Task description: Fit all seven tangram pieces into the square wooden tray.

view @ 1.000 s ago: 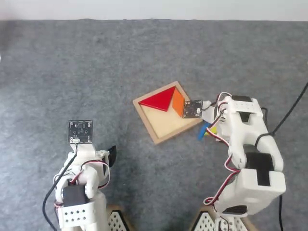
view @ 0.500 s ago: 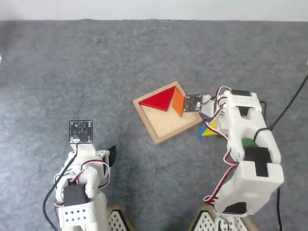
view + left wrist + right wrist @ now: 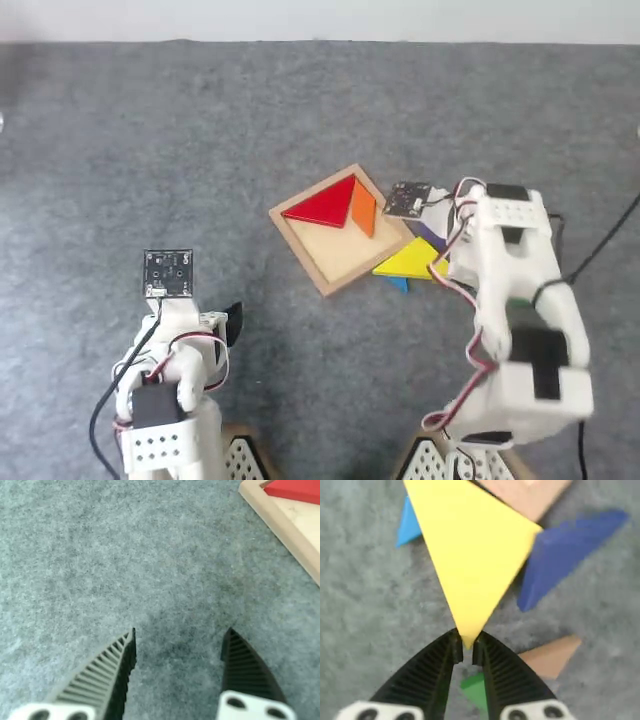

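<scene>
Right fingers, seen from the right wrist, are shut tight on the nearest tip of the yellow triangle. Beyond the fingertips the triangle runs out to a corner of the tray; whether it rests on the rim I cannot tell. A dark blue piece lies just beside it on one side and a light blue piece peeks out on the other. A tan piece and a green piece sit close by the fingers.

From the left wrist, the left fingers stand wide apart, holding nothing, above bare table. The tray's rim and the red triangle lie well ahead of them.

From above, the right arm has drawn its wrist off the tray's corner within the last second. The yellow triangle has come into sight just outside the rim, and the tray has shifted slightly. Only the red triangle and an orange piece lie inside, so the yellow one looks next to go in, with the rest still outside.
</scene>
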